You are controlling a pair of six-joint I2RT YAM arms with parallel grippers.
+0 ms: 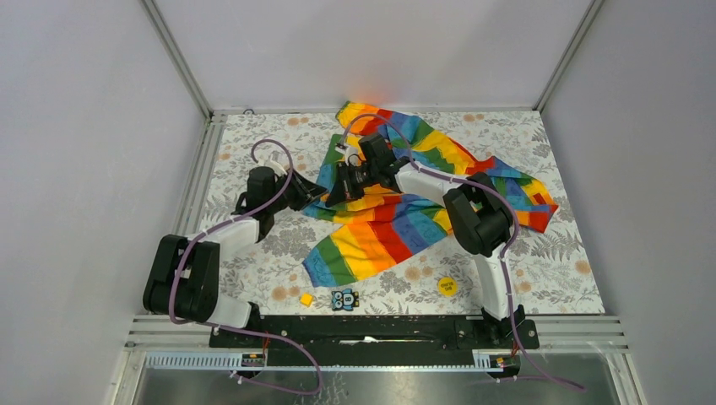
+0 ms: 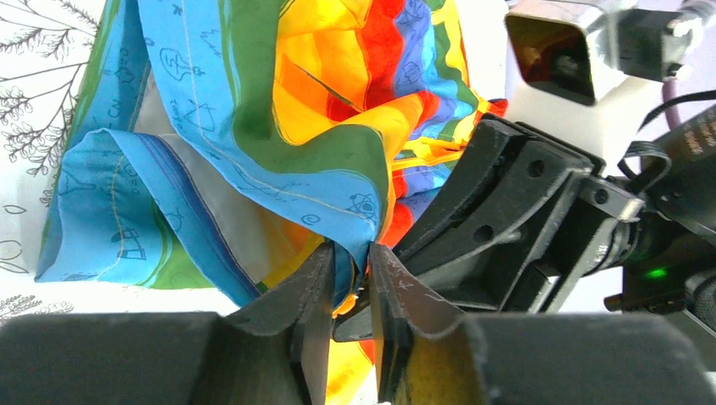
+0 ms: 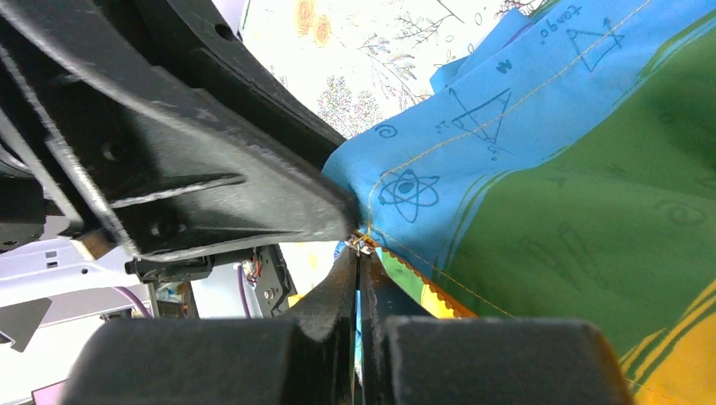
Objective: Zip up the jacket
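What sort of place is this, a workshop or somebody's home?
Probably a lab's robot test booth, not a home: plain grey walls framed by aluminium rails, a left arm and right arm bolted at the table edge, working on a jacket.

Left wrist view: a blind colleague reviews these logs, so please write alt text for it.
The left gripper is closing on the blue edge of a soft rainbow-striped fabric jacket between its two dark fingers, the cloth bunched above. The black right arm crowds in close from the right; a white floral-print tabletop shows at left.
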